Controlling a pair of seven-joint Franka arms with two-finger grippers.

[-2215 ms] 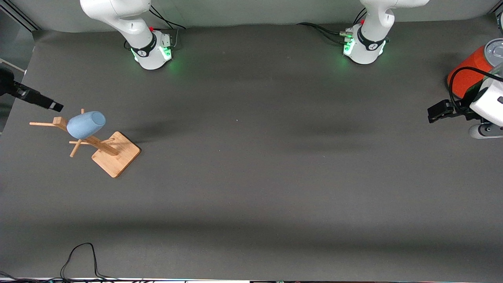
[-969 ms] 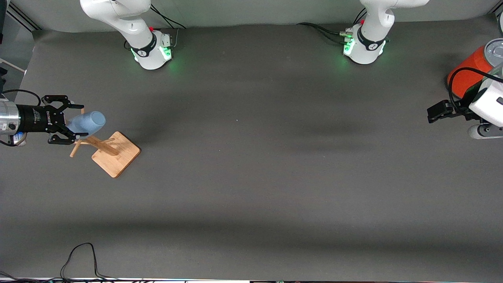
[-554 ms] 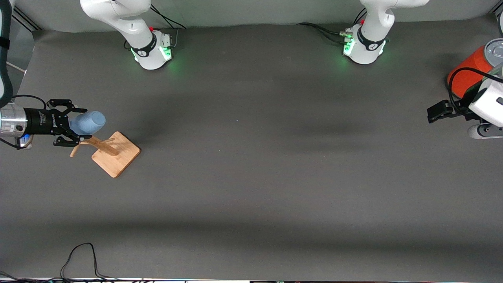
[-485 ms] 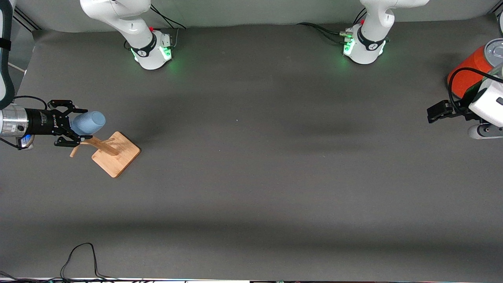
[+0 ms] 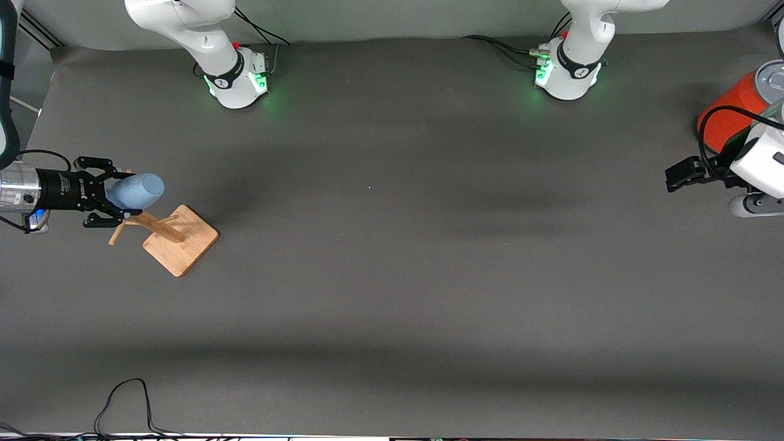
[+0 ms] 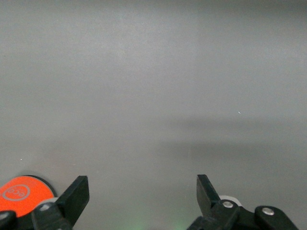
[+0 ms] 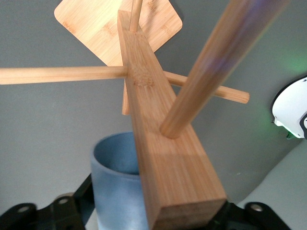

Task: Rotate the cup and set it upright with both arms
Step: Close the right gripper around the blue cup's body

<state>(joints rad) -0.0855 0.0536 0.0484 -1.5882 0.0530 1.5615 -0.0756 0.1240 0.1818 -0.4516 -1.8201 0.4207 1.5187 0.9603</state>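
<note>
At the right arm's end of the table, the right gripper [image 5: 116,193] is closing on the light-blue cup [image 5: 136,190], which hangs tilted on the wooden peg rack [image 5: 179,239]. No writing is legible. At the left arm's end, the left gripper [image 5: 678,174] waits with jaws wide apart beside the orange can [image 5: 729,116].

Front view: high camera facing both arm bases, looking down on whole table [image 5: 392,294].
Left wrist view: looks past own fingertips [image 6: 76,194] along bare table; orange can [image 6: 19,194] at edge, shared with front view [image 5: 729,116].
Right wrist view: very close on wooden peg rack [image 7: 158,143] and cup [image 7: 117,187]; both shared with front view, rack [image 5: 177,239], cup [image 5: 136,190]; white shape at edge possibly arm base.
</note>
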